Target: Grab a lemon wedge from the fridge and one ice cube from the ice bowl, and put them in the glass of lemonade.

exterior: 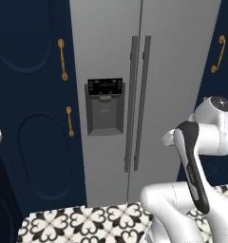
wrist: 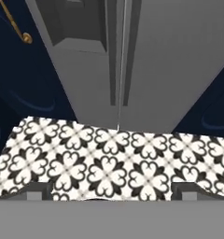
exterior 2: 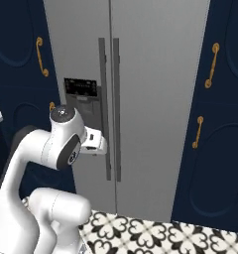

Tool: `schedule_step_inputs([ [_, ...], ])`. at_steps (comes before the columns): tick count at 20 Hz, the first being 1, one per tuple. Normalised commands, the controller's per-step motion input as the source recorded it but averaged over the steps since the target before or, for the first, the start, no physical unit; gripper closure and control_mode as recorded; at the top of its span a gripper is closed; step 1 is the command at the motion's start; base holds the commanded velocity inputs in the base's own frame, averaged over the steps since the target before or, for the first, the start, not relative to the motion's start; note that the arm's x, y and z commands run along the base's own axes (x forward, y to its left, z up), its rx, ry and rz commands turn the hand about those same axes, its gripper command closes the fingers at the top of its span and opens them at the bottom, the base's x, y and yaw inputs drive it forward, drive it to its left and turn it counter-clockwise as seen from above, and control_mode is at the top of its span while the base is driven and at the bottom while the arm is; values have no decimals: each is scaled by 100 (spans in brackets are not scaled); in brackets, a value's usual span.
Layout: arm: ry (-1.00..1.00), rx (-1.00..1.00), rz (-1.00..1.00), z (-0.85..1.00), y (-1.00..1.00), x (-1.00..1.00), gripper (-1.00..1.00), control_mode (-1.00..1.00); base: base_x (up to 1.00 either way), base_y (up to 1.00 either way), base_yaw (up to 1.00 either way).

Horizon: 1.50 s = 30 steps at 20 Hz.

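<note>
claw (wrist: 112,191) spread, facing closed fridge (wrist: 170,56)

Both doors of the fridge (exterior: 173,71) stand shut, blocking entry; floor (wrist: 109,163) before it bare.

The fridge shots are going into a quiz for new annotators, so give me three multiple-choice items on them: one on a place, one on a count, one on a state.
1. Where is the black dispenser panel?
A. On the fridge's left door
B. On the right door
C. On a navy cabinet

2. How many dark vertical bar handles does the fridge have?
A. One
B. Two
C. Four

3. What state are the fridge doors in?
A. Both shut
B. Left one open
C. Both open

Key: 1 A, the panel sits left of the centre seam in both base views. 2 B, two bars flank the seam. 3 A, the doors lie flush, with none of the inside showing. In the hand view, the gripper fingertips stand apart over the patterned floor.
</note>
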Motion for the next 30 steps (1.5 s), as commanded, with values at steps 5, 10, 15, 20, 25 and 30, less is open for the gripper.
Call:
schedule_step_inputs([
  [5,-17,0,0,17,-8,96,-100,-100,0,0,0],
  [10,-24,0,0,4,0,100,-100,-100,0,0,0],
  [15,-27,0,-2,5,0,99,-100,-100,0,0,0],
  [20,-18,0,-11,15,0,71,-100,-100,0,0,0],
  [25,-1,4,-14,42,-2,36,-100,-100,0,0,0],
  [30,0,14,-9,47,-9,25,-100,-100,0,0,0],
])
